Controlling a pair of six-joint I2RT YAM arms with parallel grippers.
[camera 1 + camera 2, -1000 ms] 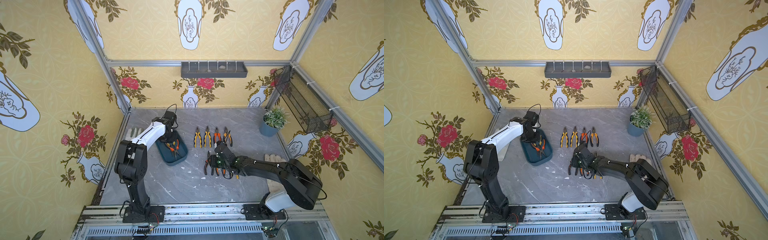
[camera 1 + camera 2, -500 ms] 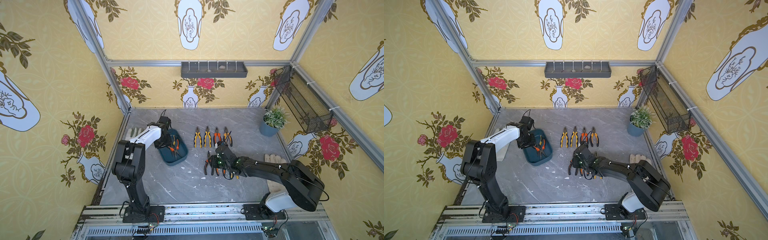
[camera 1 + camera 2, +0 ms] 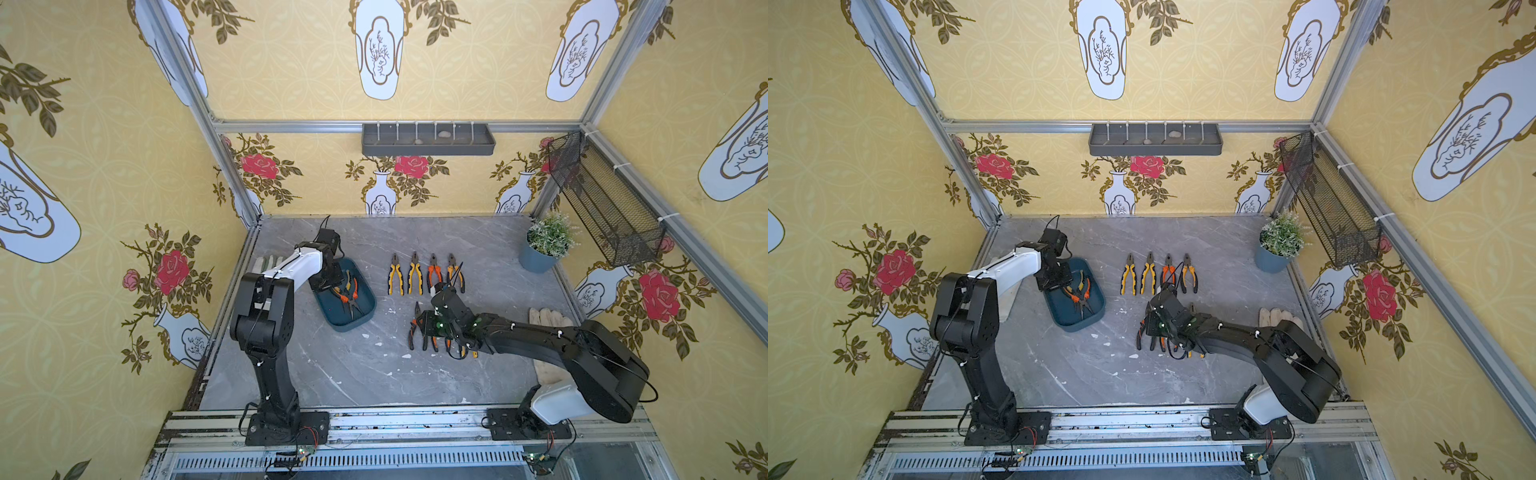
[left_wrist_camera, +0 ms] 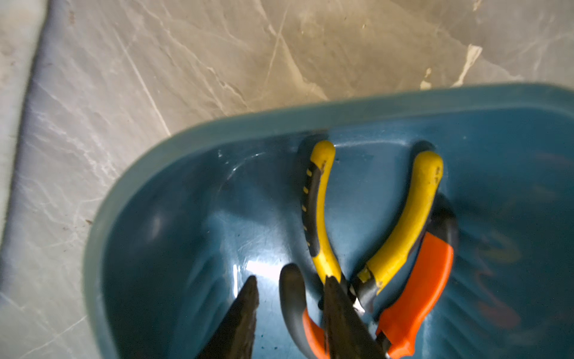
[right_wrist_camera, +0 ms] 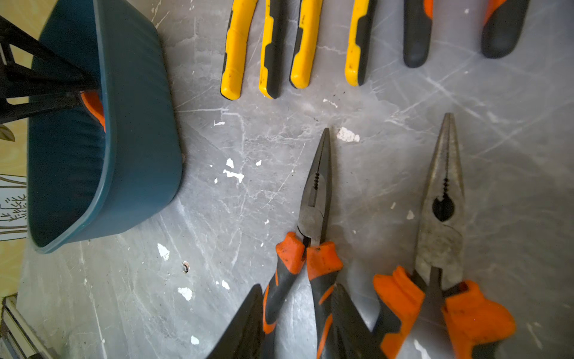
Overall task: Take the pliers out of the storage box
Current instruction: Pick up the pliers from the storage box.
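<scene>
Down in the dark teal storage box (image 4: 279, 115) two pliers overlap: a yellow-and-black plier (image 4: 416, 202) lies over an orange-and-black plier (image 4: 431, 273). The left pincer (image 4: 292, 281) stands spread astride one orange handle, with a gap showing beside it. A row of four pliers (image 3: 414, 274), three yellow-handled and one orange-handled, lies on the grey bench (image 3: 353, 374). The right pincer (image 5: 298, 287) flanks the handles of a long-nosed orange plier (image 5: 316, 192) lying on the bench; whether it presses them I cannot tell.
</scene>
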